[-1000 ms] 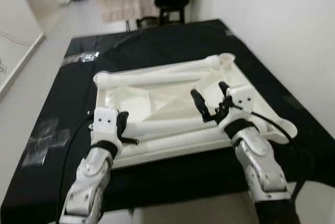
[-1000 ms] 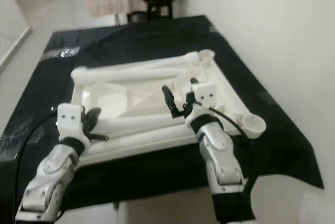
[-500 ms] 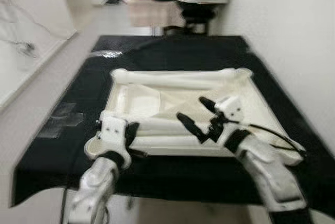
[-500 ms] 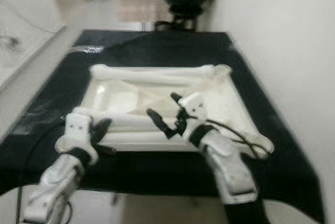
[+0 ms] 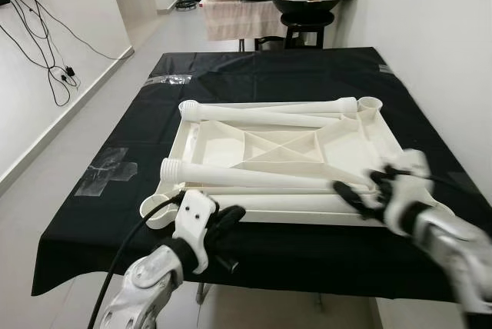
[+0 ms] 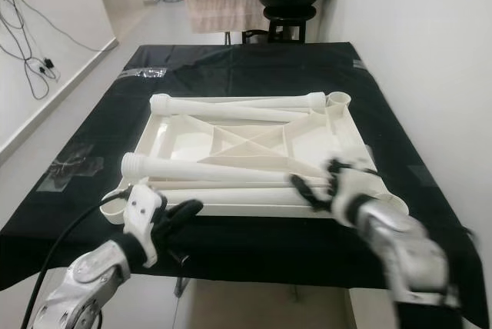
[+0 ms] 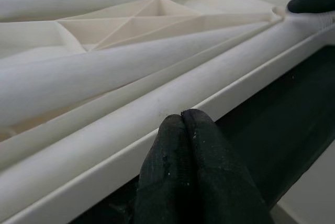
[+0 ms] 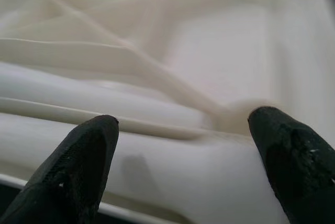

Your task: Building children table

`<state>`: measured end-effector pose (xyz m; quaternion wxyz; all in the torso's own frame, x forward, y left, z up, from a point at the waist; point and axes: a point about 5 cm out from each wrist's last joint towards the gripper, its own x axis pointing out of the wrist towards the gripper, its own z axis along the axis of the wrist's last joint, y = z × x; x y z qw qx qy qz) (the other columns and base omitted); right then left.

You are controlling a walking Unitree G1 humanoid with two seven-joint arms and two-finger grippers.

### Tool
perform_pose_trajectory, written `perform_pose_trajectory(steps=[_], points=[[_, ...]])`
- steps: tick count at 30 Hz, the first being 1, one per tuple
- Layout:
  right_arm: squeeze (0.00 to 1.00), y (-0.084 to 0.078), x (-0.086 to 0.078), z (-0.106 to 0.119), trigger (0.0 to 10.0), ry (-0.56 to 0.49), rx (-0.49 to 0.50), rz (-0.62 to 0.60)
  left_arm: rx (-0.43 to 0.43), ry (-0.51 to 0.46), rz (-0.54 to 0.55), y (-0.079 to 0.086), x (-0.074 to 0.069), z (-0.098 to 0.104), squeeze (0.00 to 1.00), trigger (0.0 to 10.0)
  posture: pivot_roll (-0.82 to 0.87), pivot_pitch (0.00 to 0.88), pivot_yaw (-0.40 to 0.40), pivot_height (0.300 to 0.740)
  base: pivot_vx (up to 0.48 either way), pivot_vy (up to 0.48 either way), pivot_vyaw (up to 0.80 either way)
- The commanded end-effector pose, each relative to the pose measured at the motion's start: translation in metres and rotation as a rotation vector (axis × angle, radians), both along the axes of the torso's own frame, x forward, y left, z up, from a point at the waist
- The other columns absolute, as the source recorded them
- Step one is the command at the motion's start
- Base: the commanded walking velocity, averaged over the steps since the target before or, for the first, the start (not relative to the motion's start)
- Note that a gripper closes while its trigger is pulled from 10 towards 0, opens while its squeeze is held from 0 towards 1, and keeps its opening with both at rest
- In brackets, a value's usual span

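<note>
An upturned white plastic tabletop [image 5: 207, 151] lies on a black-covered table [image 5: 254, 75]. Several white legs rest inside it: one along the far rim [image 5: 269, 108], another across the near half [image 5: 254, 177]. My left gripper [image 5: 233, 214] is shut and holds nothing. It sits just off the tabletop's near-left rim [image 7: 104, 156], with its fingertips [image 7: 172, 130] pressed together. My right gripper [image 6: 317, 177] is open at the near-right side and looks blurred. Its fingers [image 8: 78, 171] are spread over a leg [image 8: 78, 93].
A white wall runs close along the table's right side. On the left is open floor, with cables [image 5: 46, 44] on the wall beyond. Tape patches [image 5: 108, 169] stick to the cloth. A stool [image 5: 307, 18] and stacked storage stand beyond the far end.
The camera view has shifted and sharpened. My right gripper has dropped to the tabletop's near-right rim. My left gripper has pulled back off the near-left corner.
</note>
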<state>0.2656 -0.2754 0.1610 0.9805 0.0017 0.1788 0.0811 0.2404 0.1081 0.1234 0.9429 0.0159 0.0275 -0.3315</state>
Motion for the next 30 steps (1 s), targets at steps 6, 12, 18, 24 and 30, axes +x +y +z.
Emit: perform_pose_trajectory(steps=[6, 12, 18, 24, 30], points=[[0.00, -0.030, -0.025, 0.017, 10.0, 0.071, 0.072, 0.008, 0.028, -0.023, -0.040, 0.001, -0.001, -0.001, 0.00, 10.0, -0.05, 0.063, 0.033, 0.740, 0.000, 0.000, 0.00], [0.00, -0.008, -0.032, 0.014, 10.0, 0.113, 0.080, 0.134, 0.031, -0.029, -0.055, 0.000, -0.002, -0.001, 0.00, 10.0, -0.05, 0.063, 0.034, 0.740, 0.000, 0.000, 0.00], [0.00, 0.006, -0.018, 0.007, 10.0, 0.102, 0.114, 0.154, 0.045, -0.038, -0.078, -0.003, -0.003, 0.000, 0.00, 10.0, -0.04, 0.062, 0.035, 0.740, 0.000, 0.000, 0.00], [0.00, 0.006, -0.006, 0.007, 10.0, 0.091, 0.124, 0.135, 0.055, -0.034, -0.111, -0.005, -0.005, -0.001, 0.00, 10.0, -0.04, 0.062, 0.033, 0.740, 0.000, 0.000, 0.00], [0.00, 0.003, 0.003, 0.007, 10.0, 0.118, 0.108, 0.112, 0.062, -0.037, -0.113, -0.007, -0.006, -0.001, 0.00, 10.0, -0.03, 0.064, 0.024, 0.740, 0.000, 0.000, 0.00]])
